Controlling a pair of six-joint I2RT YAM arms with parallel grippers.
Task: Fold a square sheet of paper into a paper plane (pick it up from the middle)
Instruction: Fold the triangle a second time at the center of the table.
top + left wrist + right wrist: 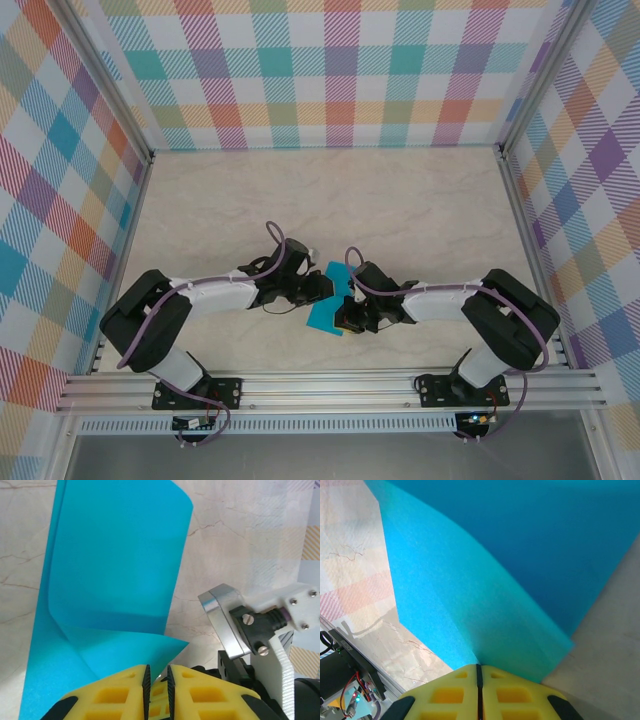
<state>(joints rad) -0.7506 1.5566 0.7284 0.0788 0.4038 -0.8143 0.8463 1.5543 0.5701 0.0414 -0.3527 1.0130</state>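
Square sheet of paper [326,303]: teal, partly folded, one flap curling up off the layer beneath. It sits a short way beyond the middle of the aluminium rail [330,385], between the two grippers. Handling, as judged: very light, thin and limp. It bows under its own weight, creases for good wherever it is pinched, and would slide easily on a smooth top. Best held at an edge or along a fold line with a flat, light nip. A pull from both sides at once risks a tear or a stray crease. Right gripper [479,676], on the sheet's side toward the right end of the rail: pads closed flush together, with the paper's edge pinched between them. Left gripper [157,680], on the opposite side: fingers stand a narrow slit apart, with the folded corner reaching down to their tips. I cannot tell whether they nip it. Fold looks early, with no dart shape yet. Table [400,200]: pale marble-pattern top, flat and matte, stretching beyond the rail. Plaid walls [340,70] close in the far side and both ends.
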